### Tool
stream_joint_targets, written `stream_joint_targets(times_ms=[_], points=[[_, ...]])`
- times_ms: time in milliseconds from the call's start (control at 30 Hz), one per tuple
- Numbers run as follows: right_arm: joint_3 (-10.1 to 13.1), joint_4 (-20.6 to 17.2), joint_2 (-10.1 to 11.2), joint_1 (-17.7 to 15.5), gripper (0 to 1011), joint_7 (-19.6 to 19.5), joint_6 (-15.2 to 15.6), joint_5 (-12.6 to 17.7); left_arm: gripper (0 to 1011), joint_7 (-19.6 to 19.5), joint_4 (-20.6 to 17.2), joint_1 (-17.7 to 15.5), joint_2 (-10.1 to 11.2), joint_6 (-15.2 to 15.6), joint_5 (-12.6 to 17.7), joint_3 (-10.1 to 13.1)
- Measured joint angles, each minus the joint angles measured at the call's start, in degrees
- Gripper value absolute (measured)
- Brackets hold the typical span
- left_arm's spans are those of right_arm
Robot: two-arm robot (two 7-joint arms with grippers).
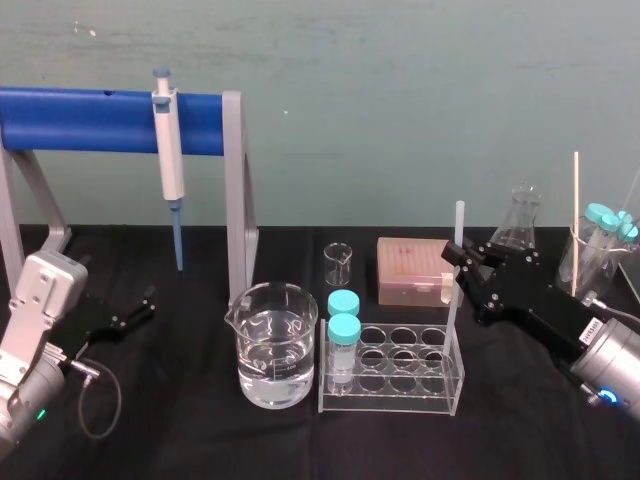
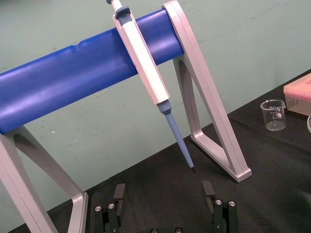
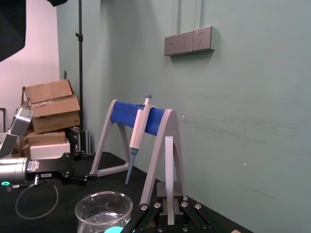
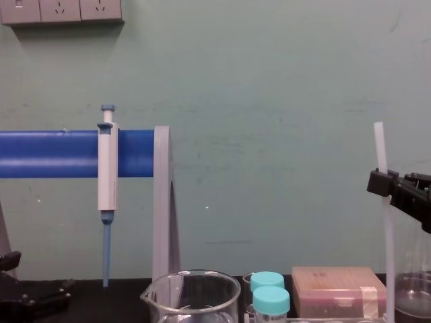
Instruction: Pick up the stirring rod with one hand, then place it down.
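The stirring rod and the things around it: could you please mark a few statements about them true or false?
1. The right gripper holds the stirring rod upright. True.
2. The pipette lies flat on the table. False: it hangs on the blue stand.
3. The large beaker holds clear liquid. True.
4. The rack holds four capped tubes. False: it holds two tubes, both with teal caps.
5. The left gripper grips the stirring rod. False: it is open, low over the table at the left.
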Motion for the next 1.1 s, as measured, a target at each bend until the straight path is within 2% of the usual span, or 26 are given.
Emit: stream_joint_targets(times_ms=[133, 367, 733, 1100], points=[[-0.09, 1.76, -0.85, 0.51, 68, 0.57, -1.66, -0.03, 1000, 0.00, 0.00, 0.00, 0.00, 0.00, 0.00, 0.00], [-0.65, 3.80, -1.77, 1.55, 68, 1.17, -2.04, -0.31, 1000, 0.00, 0.00, 0.00, 0.00, 0.00, 0.00, 0.00], [-2.00, 6.04, -2.31, 2.41, 67, 1.28, -0.49, -1.12, 1000, 0.00, 0.00, 0.00, 0.00, 0.00, 0.00, 0.00], [-2.96, 8.09, -2.84, 2.30, 68, -0.35, 1.36, -2.54, 1000, 0.00, 0.00, 0.00, 0.00, 0.00, 0.00, 0.00]])
